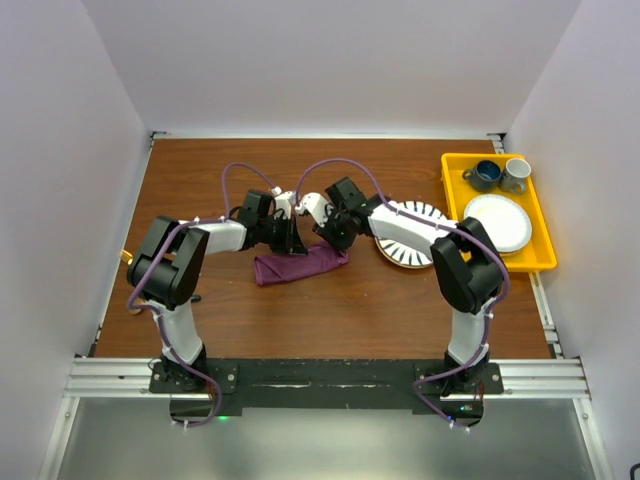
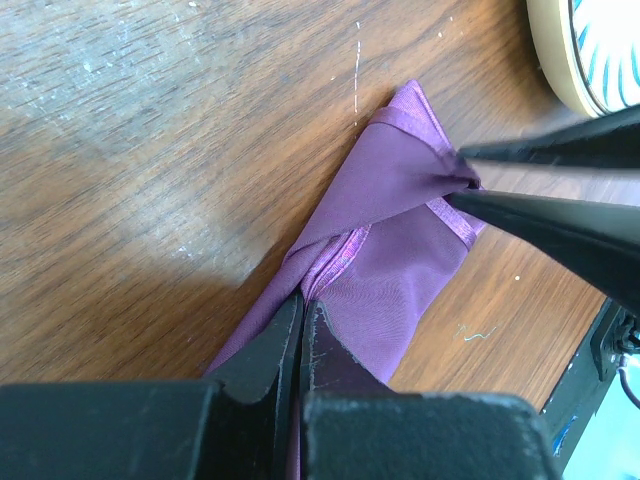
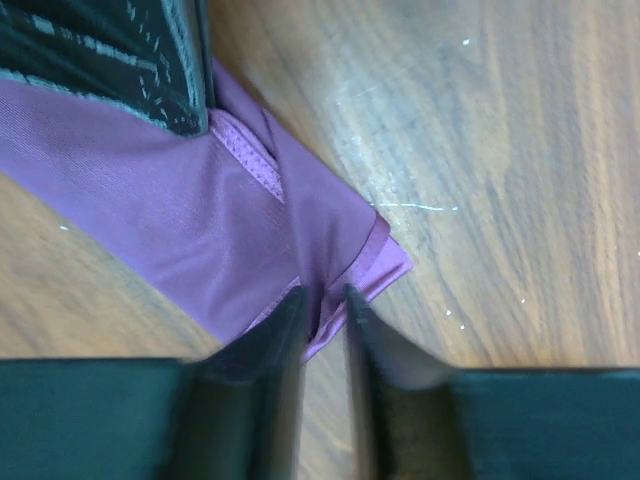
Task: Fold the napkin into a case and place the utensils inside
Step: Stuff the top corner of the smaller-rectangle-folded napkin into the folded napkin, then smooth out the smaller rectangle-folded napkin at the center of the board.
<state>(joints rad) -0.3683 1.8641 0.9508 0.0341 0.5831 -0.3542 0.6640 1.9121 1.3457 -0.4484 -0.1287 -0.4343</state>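
Top external: folded napkin point(image 1: 300, 266) lengthwise left-right, left tool point(image 2: 300, 312) tight on it, right tool point(image 3: 325, 305) slightly ajar.

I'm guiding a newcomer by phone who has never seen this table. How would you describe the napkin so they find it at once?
On the brown wooden table, look near the middle, just left of the striped plate. The napkin lies there as a narrow folded strip. It is purple and the only cloth in sight.

Left end effector point(image 2: 302, 305) pinching purple napkin point(image 2: 390, 260), right end effector point(image 2: 465, 185) at far corner
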